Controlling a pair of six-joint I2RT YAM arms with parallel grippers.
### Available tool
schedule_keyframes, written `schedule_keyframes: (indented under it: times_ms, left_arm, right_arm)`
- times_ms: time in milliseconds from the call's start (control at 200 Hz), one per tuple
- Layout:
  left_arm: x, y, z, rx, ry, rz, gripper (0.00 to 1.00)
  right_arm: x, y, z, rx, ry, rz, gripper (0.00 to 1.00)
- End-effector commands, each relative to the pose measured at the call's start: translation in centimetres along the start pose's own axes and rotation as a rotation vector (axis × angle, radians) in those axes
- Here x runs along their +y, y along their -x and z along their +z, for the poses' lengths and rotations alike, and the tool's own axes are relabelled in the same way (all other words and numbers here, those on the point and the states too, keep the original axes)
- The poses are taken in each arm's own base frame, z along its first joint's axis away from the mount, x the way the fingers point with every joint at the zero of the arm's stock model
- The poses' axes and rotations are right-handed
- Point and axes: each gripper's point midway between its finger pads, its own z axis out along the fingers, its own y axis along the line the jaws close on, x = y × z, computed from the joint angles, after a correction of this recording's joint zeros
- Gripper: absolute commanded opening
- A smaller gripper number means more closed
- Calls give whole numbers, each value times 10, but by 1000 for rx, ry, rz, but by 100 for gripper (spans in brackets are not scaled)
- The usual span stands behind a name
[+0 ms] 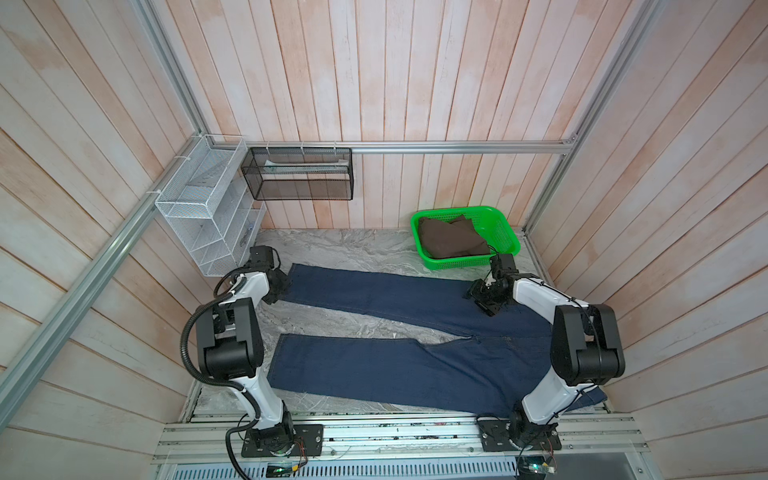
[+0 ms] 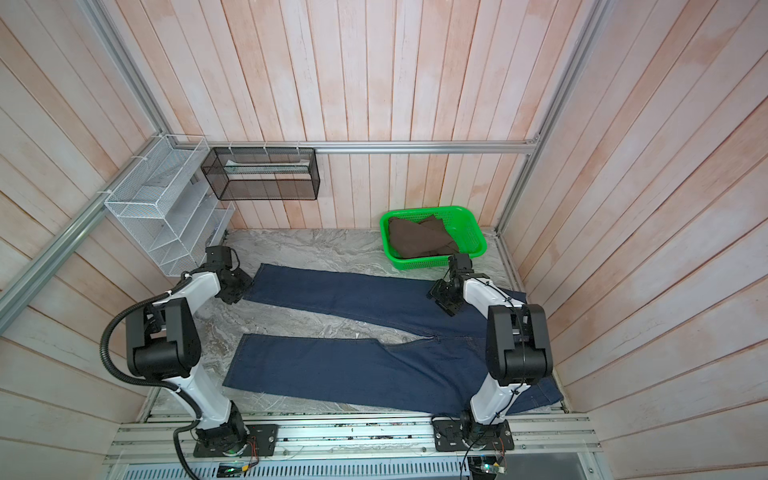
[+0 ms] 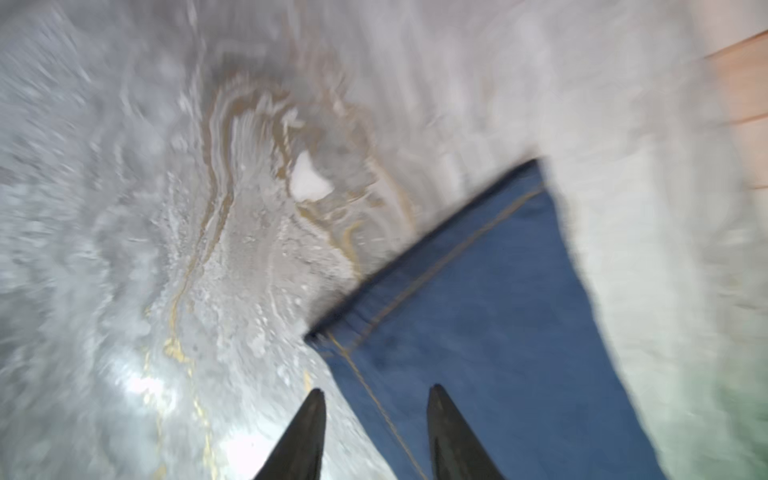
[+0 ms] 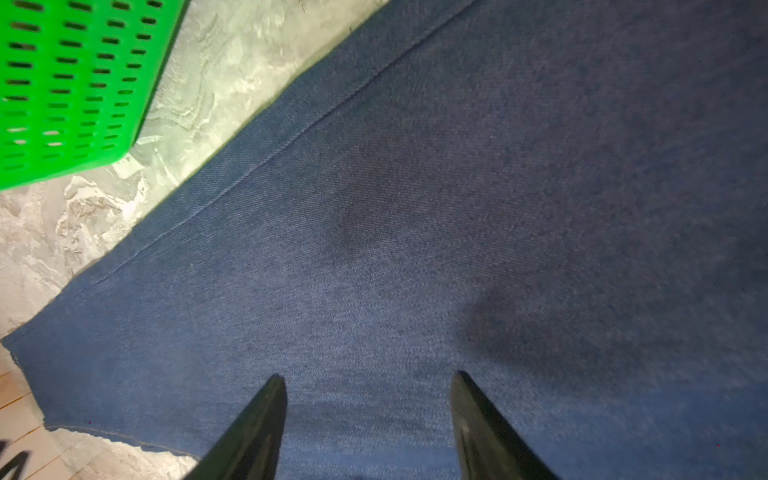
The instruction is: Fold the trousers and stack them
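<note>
On marble tabletop [image 1: 353, 249], plank walls [image 1: 415, 83] around: trousers [image 1: 374, 365] flat; left jaws, right jaws parted, empty.

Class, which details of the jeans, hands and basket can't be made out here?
- Waistband of the trousers: largely hidden beneath the right arm in both top views.
- Whether the left hand touches them: left wrist view is blurred.
- What the brown cloth in the green basket is: too small.

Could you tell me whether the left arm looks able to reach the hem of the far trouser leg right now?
Probably yes: the left end effector hangs open just above the trousers at that hem, with nothing in between.
</note>
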Motion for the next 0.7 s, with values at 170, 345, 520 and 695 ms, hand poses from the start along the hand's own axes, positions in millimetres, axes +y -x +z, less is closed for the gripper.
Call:
schedule_keyframes:
  times_ms: [170,345,520,695]
  left_arm:
    - [-88,-66,-24,64,-168,304,46]
    - [-86,-95,28,154,-149,317,46]
    - [-81,-97,64,194,-114,320,46]
    - [-51,-83,84,228,-38,241,44]
  right_arm:
    - [-17,6,2,-11,-112,-15,69]
    - [-25,6,2,-15,-150,-16,69]
    - [-35,11,6,-33,-183,-10,69]
    - [-43,21,24,-43,-209,-23,67]
